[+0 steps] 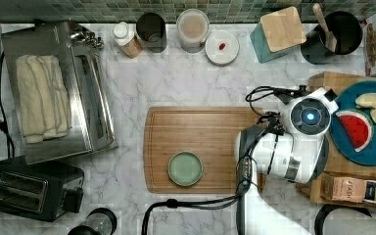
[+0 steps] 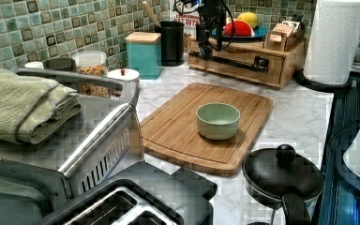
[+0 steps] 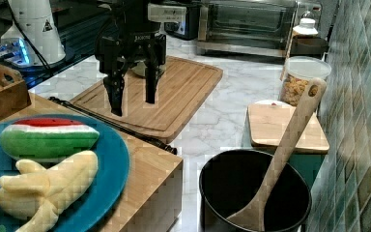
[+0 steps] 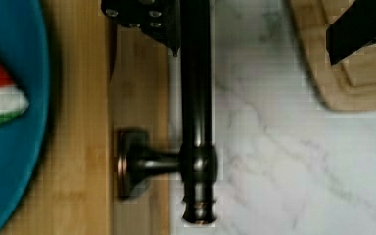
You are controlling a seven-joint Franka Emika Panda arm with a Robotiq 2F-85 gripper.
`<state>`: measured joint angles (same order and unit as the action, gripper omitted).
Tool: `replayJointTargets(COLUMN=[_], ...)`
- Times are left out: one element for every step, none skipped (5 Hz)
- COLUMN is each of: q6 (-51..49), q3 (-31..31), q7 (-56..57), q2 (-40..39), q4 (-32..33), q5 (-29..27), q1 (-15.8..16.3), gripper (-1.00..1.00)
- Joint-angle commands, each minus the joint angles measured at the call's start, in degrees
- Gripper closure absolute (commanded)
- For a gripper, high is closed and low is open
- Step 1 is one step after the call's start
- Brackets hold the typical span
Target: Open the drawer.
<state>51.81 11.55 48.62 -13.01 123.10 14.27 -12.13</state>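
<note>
My gripper [image 3: 131,99] hangs with its two black fingers [image 3: 114,96] spread apart and pointing down, holding nothing. In the wrist view one finger sits over the wood behind the handle [image 4: 196,112] and the other over the cutting board beyond it, so the bar lies between them; whether either finger touches the bar I cannot tell. In the left view my gripper [image 2: 209,44] reaches down at the end of the bar nearest the black utensil pot [image 2: 172,42].

The drawer [image 2: 236,61] is in a light-wood box at the far end of the marble counter [image 2: 300,117] in the left view, its front flush with the box and the long black handle running along it. In the wrist view the bar ends in a rounded knob beside a post fixed to the drawer front.

On top of the box rests a blue plate [image 3: 111,169] with a watermelon slice [image 3: 48,137] and a banana [image 3: 53,186]. Just beside the handle, on the counter, lies the bamboo cutting board [image 1: 200,147] bearing a green bowl [image 1: 185,168]. In the top view my white arm [image 1: 293,147] covers the board's right edge. A teal canister stands near the tiled wall, next to the pot holding a wooden spoon [image 3: 282,150].
</note>
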Motion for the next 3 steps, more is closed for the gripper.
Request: replayJointTargets(q6=[-1.52,1.66,4.77], q3=[0.68,2.13,3.25], q7=[6.84,3.38,4.73], q2=[-1.71,-1.05,-3.26], q4=[-1.4,1.54,1.38], q5=[-5.33,-2.86,-1.09], q1=[-3.97,-2.96,-4.01], gripper=[-1.0,-1.0,-1.0])
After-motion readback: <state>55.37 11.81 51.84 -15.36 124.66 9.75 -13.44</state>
